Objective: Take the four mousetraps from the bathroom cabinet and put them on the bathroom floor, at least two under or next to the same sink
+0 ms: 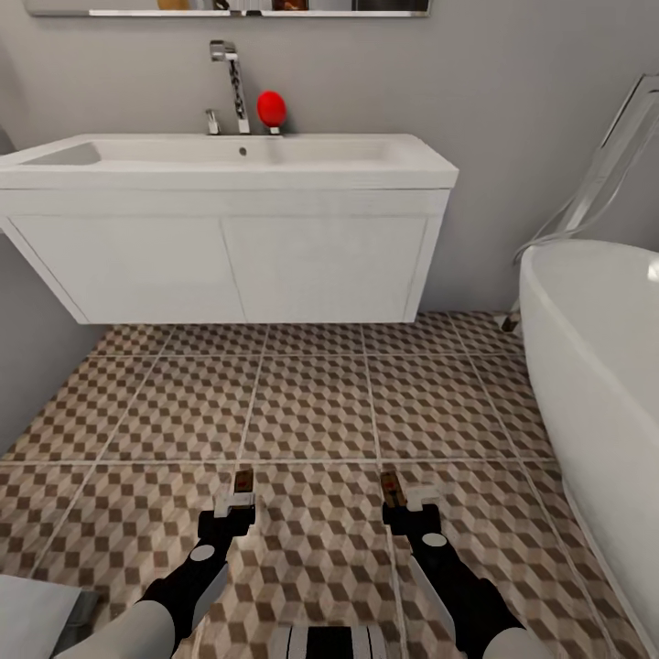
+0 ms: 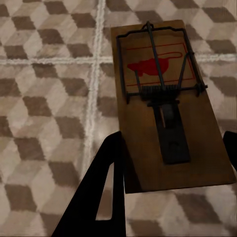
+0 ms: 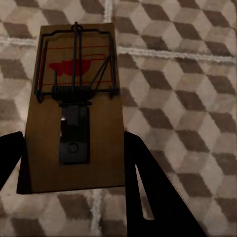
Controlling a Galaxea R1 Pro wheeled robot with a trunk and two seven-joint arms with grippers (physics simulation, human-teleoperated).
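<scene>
Each of my grippers holds one brown wooden mousetrap above the patterned bathroom floor (image 1: 311, 403). My left gripper (image 1: 236, 505) is shut on a mousetrap (image 1: 243, 481), whose wire spring and red mouse print show close up on the same mousetrap (image 2: 165, 106) in the left wrist view, between dark fingers (image 2: 106, 197). My right gripper (image 1: 410, 505) is shut on the other mousetrap (image 1: 392, 488), seen as a board (image 3: 74, 108) in the right wrist view beside a dark finger (image 3: 148, 192). The white sink (image 1: 229, 160) on its vanity hangs ahead, about two tiles beyond the grippers.
A white bathtub (image 1: 604, 348) fills the right side. A chrome tap (image 1: 233, 82) and a red ball-shaped object (image 1: 271, 108) stand at the back of the sink. Grey walls close off the left and back. Open tiled floor lies under and before the vanity.
</scene>
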